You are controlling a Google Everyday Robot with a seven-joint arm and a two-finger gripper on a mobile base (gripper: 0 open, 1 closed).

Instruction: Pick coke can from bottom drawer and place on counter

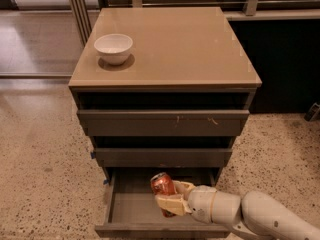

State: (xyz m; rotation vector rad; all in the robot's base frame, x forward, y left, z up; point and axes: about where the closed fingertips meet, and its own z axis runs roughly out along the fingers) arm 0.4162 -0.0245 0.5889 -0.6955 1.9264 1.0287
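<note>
The red coke can (162,185) is in the open bottom drawer (130,209), near its back middle, tilted slightly with its silver top up. My gripper (172,196) reaches in from the right; its cream fingers (170,204) close around the can, one behind it and one in front. The can's lower part is hidden by the front finger. The counter (190,49) is the tan top of the cabinet, well above the gripper.
A white bowl (113,48) stands on the counter's left front part. The two upper drawers (162,123) are pulled out slightly and overhang the bottom drawer. Speckled floor surrounds the cabinet. A dark wall and rail run behind it on the right.
</note>
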